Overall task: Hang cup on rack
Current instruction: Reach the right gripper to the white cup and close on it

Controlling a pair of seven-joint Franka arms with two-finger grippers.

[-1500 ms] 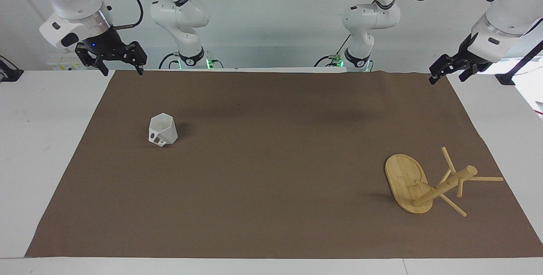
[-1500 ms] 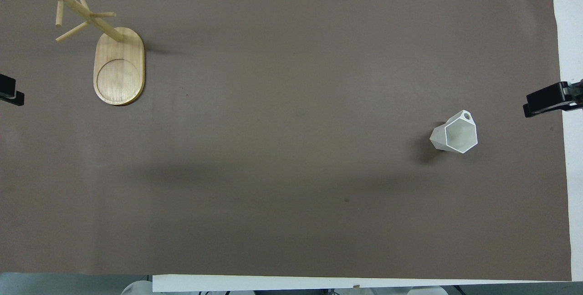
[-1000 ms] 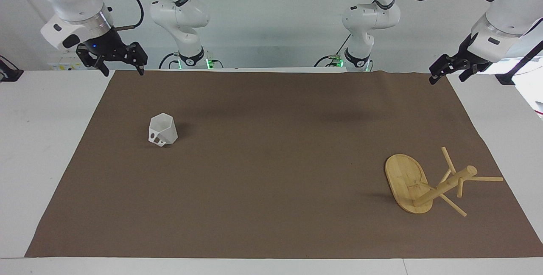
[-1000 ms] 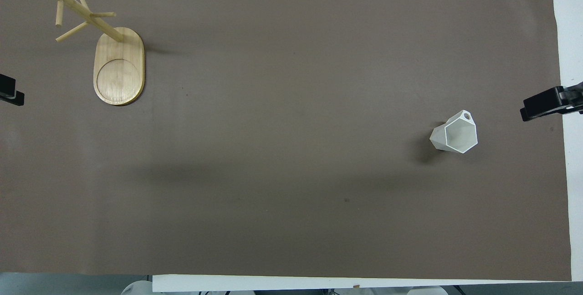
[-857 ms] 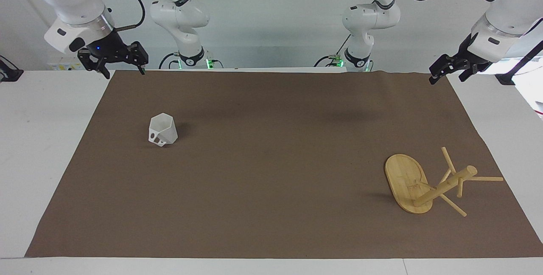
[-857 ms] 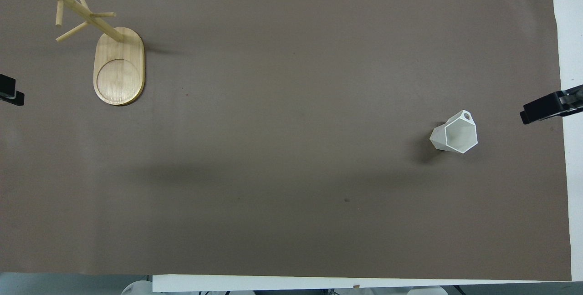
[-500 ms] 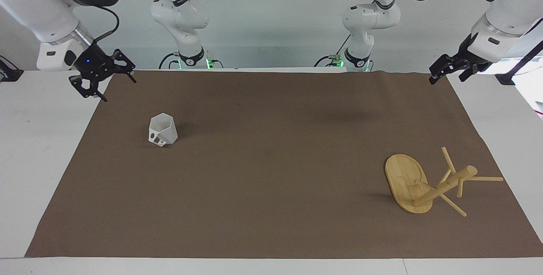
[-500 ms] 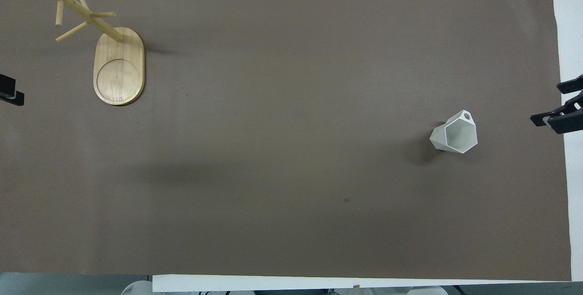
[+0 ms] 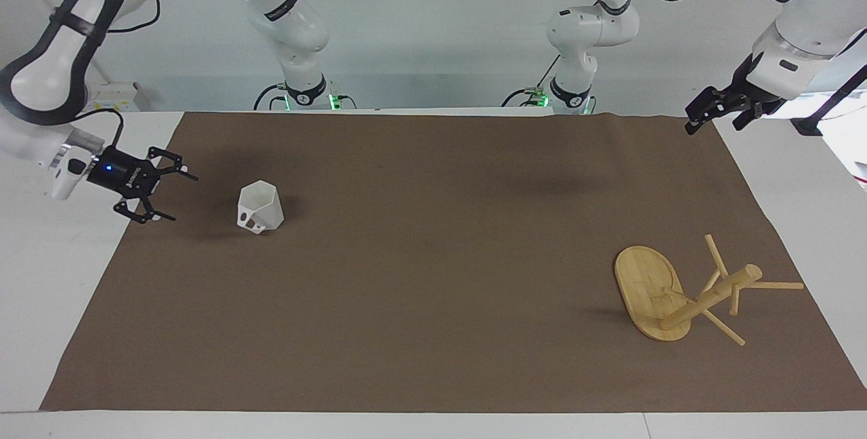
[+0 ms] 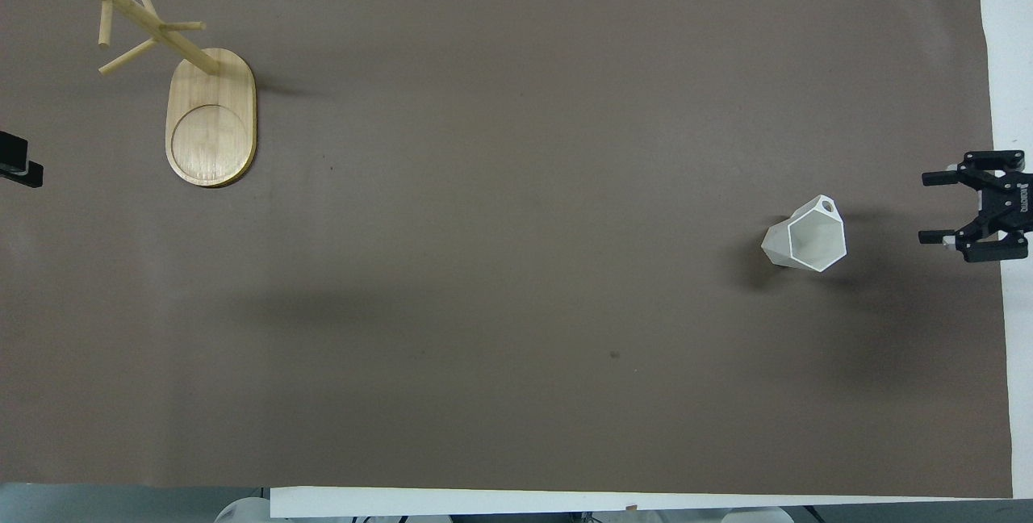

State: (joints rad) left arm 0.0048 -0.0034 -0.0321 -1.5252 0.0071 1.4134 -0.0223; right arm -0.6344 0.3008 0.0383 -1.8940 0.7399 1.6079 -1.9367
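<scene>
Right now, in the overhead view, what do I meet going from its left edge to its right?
Left gripper → rack → cup → right gripper.

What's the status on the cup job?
Right gripper open, well above the table, off to the cup's side, not touching. Left gripper waits high at the mat's side. Cup upright, rack bare. Nothing between them.

You are looking at two white, glossy arms built from rounded tubular links, with black bands at the joints and black cables looping between the upper links. Green lights glow at both bases. The right gripper [image 9: 164, 195] is a black open-frame mechanism with thin fingers and a small blue light on its body. The left gripper [image 9: 702, 117] is likewise black, mounted on a white wrist.
</scene>
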